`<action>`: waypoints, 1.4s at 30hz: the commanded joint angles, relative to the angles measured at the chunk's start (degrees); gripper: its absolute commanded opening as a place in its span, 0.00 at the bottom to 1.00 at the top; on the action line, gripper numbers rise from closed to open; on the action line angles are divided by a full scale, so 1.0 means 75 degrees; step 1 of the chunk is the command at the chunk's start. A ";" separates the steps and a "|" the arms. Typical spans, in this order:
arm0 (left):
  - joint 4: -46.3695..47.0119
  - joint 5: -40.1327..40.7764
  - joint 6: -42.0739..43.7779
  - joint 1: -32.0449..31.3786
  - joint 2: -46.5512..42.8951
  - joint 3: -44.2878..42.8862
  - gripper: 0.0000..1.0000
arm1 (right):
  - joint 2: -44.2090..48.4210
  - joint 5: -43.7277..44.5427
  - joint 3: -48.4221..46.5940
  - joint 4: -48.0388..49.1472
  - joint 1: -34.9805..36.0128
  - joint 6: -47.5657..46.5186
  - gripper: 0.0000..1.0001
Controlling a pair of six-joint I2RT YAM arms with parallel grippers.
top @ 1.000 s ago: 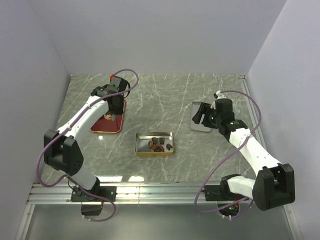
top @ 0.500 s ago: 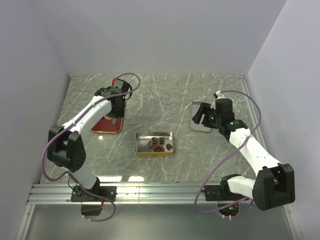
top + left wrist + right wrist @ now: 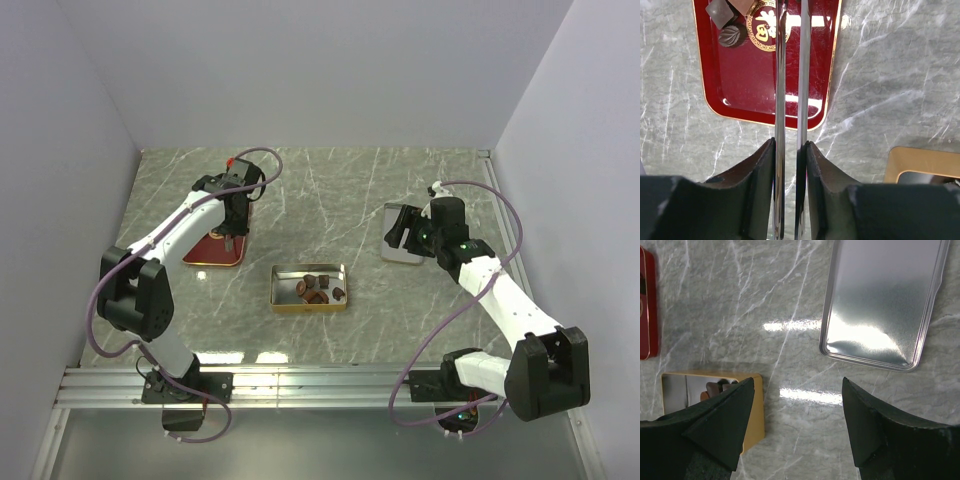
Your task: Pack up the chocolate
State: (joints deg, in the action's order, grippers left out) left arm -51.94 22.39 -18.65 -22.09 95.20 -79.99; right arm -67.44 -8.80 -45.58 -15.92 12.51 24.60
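Overhead camera surveys the whole marble table (image 3: pixel 330 190) from the near edge — both wrist cameras look down closely, sharing the gold tin (image 3: pixel 309 310).

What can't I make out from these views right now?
- Left wrist: the left gripper's fingertips run off the top edge, so its grip is unclear.
- Left wrist: chocolates on the red tray are cut by that edge.
- Right wrist: the right gripper's finger covers most of the gold tin.
- Top external: chocolates in that tin are too small to count, and the left gripper covers part of the tray.
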 commanded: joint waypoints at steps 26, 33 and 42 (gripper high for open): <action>-0.0258 -0.1192 -0.0208 -0.0149 -0.2379 0.0762 0.31 | -0.0067 0.0025 -0.0157 0.0119 0.0066 0.0013 0.78; -0.0316 -0.1509 -0.0430 -0.1049 -0.2791 0.0950 0.32 | -0.0137 -0.0057 -0.0133 0.0131 0.0066 0.0036 0.78; -0.0621 -0.1942 -0.0595 -0.1765 -0.3130 0.0821 0.32 | -0.0195 -0.0116 -0.0121 0.0178 0.0078 0.0037 0.78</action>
State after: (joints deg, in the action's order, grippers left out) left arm -56.01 10.02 -22.17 -33.74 74.32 -72.84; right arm -68.75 -9.39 -45.58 -15.92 12.60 24.64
